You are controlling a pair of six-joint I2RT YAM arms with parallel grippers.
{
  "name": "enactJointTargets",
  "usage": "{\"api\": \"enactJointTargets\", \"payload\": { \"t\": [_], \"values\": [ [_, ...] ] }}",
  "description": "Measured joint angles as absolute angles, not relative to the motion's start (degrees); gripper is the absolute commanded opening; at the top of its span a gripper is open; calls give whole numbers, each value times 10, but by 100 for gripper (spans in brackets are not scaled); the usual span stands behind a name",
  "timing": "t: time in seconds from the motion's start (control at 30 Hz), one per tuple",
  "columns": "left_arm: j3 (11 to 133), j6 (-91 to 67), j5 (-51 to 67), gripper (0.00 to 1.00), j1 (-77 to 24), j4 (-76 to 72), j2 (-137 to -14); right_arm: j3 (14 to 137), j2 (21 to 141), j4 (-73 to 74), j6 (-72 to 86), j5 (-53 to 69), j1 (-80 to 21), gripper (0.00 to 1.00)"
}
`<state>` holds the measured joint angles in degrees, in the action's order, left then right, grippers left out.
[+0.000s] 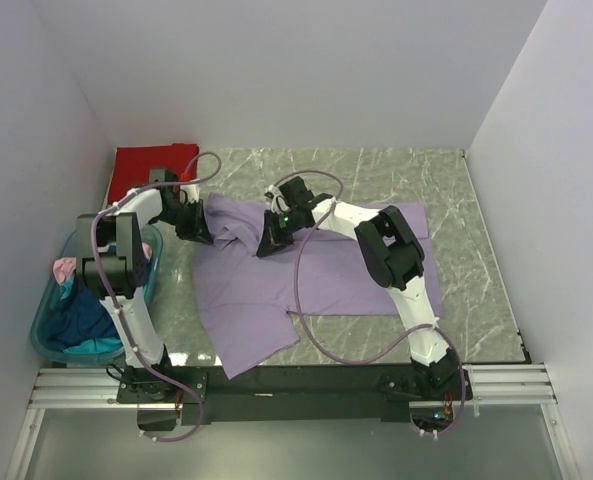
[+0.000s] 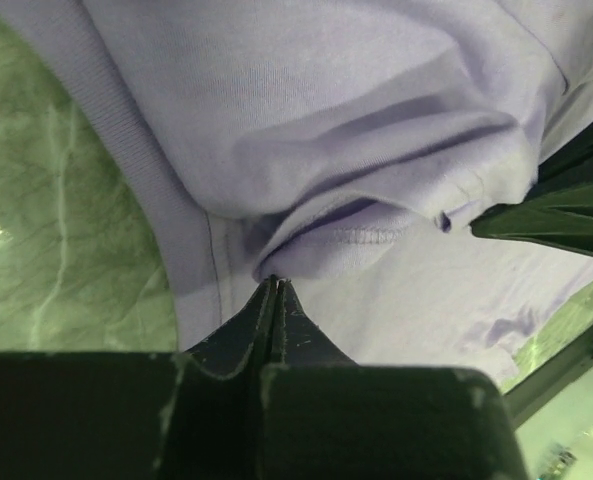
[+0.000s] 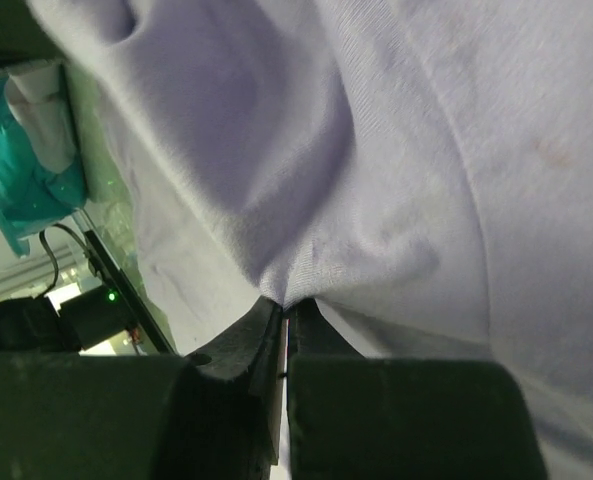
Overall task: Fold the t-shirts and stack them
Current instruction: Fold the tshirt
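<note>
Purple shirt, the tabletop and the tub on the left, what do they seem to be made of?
Purple shirt: soft matte knit cloth, likely cotton jersey; fine weave, stitched hem, wrinkles. Tabletop: marble or marble-look, pale veins on grey-green, slight sheen. Tub: translucent teal plastic; clothes show through its wall.

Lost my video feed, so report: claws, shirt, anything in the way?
Left claw shut on purple shirt, far edge. Right claw shut on it alongside. Red shirt and tub sit clear, off left.
</note>
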<state>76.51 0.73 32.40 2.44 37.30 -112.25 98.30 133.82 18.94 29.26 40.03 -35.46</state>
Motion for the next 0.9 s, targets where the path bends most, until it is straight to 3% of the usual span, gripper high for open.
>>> {"api": "enactJointTargets", "payload": {
  "t": [0.33, 0.37, 0.4, 0.43, 0.5, 0.57, 0.9],
  "values": [
    [765, 25, 311, 1, 30, 375, -1086, 980, 1317, 206, 275, 402, -345, 0],
    [765, 26, 310, 6, 30, 376, -1085, 978, 1316, 207, 274, 402, -344, 0],
    [765, 26, 307, 24, 31, 376, -1086, 976, 1315, 209, 273, 402, -343, 0],
    [765, 30, 305, 31, 31, 375, -1086, 974, 1314, 209, 272, 402, -343, 0],
    [765, 31, 303, 44, 32, 376, -1086, 974, 1314, 213, 271, 403, -341, 0],
    [764, 31, 303, 47, 32, 374, -1086, 974, 1314, 216, 271, 404, -341, 0],
    [758, 34, 304, 41, 24, 363, -1116, 974, 1314, 220, 271, 406, -338, 0]
  ]
}}
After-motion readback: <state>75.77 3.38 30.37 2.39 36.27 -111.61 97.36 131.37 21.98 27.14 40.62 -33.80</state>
